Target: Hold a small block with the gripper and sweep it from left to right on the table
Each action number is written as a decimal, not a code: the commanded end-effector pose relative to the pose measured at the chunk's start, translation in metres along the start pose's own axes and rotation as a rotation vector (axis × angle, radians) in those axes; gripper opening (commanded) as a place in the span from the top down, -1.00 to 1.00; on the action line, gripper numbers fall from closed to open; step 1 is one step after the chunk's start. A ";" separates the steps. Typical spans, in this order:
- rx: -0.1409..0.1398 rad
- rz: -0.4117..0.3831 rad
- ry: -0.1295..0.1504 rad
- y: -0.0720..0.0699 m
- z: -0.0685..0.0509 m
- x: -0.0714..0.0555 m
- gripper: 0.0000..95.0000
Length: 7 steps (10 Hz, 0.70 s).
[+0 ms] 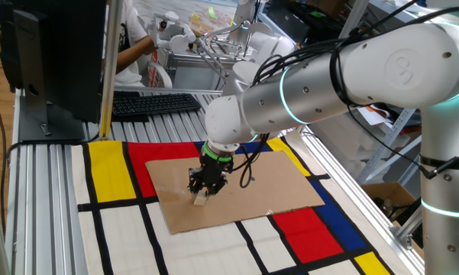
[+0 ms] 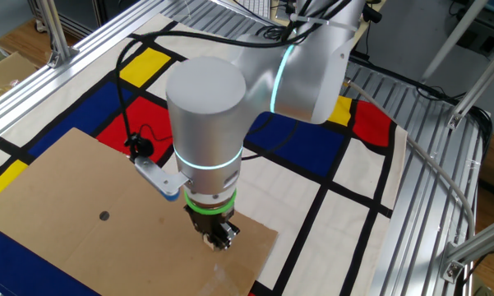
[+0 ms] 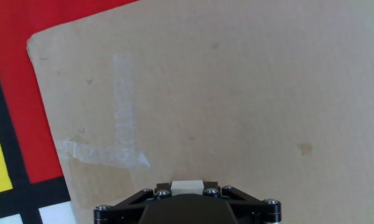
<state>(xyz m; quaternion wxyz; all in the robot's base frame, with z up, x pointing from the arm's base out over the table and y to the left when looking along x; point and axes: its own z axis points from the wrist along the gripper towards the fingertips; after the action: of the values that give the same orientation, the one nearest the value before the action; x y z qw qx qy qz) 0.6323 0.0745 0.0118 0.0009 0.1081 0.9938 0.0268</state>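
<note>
The small block (image 1: 201,200) is a pale beige cube held between the black fingers of my gripper (image 1: 202,192). It rests low on the brown cardboard sheet (image 1: 275,183) near its front left part. In the hand view the block (image 3: 187,185) sits pinched in the gripper (image 3: 187,190) at the bottom edge. In the other fixed view the gripper (image 2: 218,237) stands on the cardboard near its edge, and the block is hidden under it. The table (image 1: 42,191) carries the mat of coloured rectangles (image 1: 111,168).
A small dark dot (image 2: 104,216) marks the cardboard. Old tape traces (image 3: 121,118) lie on the sheet. A keyboard (image 1: 153,101) and a monitor (image 1: 50,53) stand at the back left. A person (image 1: 130,46) sits behind the table.
</note>
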 end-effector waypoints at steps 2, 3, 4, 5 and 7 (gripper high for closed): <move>0.001 -0.006 -0.011 0.000 0.002 0.000 1.00; 0.002 -0.005 -0.006 0.000 0.000 0.001 1.00; 0.000 -0.004 0.005 -0.001 -0.001 0.001 1.00; 0.004 -0.007 0.000 -0.001 -0.001 0.001 1.00; 0.019 -0.007 0.000 -0.001 0.000 0.001 1.00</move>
<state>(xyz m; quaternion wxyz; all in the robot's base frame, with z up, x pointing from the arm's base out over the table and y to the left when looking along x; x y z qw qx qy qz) 0.6322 0.0748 0.0119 -0.0049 0.1038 0.9943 0.0228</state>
